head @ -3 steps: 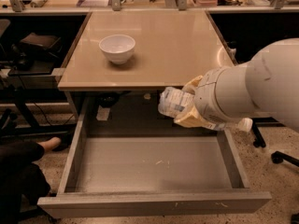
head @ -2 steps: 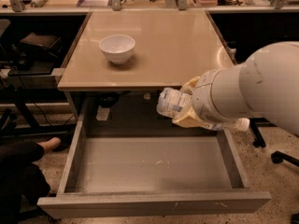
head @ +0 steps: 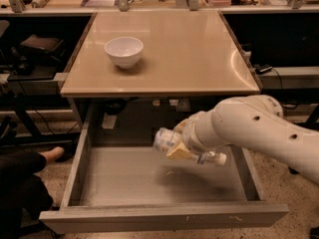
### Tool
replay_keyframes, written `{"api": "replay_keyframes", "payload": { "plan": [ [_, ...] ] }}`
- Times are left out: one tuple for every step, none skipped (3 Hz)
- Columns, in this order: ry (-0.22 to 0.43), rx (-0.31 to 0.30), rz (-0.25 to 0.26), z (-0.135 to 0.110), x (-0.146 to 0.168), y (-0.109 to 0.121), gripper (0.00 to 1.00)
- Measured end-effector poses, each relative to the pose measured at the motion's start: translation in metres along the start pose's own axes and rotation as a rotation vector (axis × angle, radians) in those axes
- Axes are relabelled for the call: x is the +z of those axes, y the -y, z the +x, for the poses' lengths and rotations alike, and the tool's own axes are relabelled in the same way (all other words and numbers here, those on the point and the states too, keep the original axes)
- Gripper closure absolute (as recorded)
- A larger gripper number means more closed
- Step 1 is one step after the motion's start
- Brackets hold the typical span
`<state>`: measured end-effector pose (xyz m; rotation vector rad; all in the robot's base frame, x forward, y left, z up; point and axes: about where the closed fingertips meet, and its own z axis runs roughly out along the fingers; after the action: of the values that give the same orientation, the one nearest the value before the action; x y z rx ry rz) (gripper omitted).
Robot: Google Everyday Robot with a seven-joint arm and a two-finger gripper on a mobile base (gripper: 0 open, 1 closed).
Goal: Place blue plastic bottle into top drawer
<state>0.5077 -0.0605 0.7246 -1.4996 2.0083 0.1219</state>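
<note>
The blue plastic bottle (head: 172, 144) lies sideways in my gripper (head: 182, 146), its base to the left and its white cap (head: 220, 159) to the right. The yellowish fingers (head: 178, 152) are shut around its middle. The white arm reaches in from the right. The bottle hangs above the right-centre of the open top drawer (head: 124, 180), a wide grey metal drawer pulled out below the tan tabletop; its bottom is bare. The bottle does not touch the drawer floor.
A white bowl (head: 124, 51) stands on the tan table (head: 199, 59) at its left side. A person's foot and dark-clothed leg (head: 30, 171) sit at the drawer's left. Shelves with clutter run along the back.
The arm has lowered and moved slightly to the left, bringing the bottle down from under the table edge into the space over the drawer. The bottle stays gripped.
</note>
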Motion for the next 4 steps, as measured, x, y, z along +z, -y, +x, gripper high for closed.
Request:
{"api": "replay_keyframes", "payload": {
  "plan": [
    [0.020,0.047,-0.115,0.020,0.062,-0.017,1.00],
    [0.022,0.061,-0.139,0.026,0.073,-0.023,0.81],
    [0.022,0.061,-0.139,0.026,0.073,-0.023,0.58],
    [0.022,0.061,-0.139,0.026,0.073,-0.023,0.34]
  ]
}}
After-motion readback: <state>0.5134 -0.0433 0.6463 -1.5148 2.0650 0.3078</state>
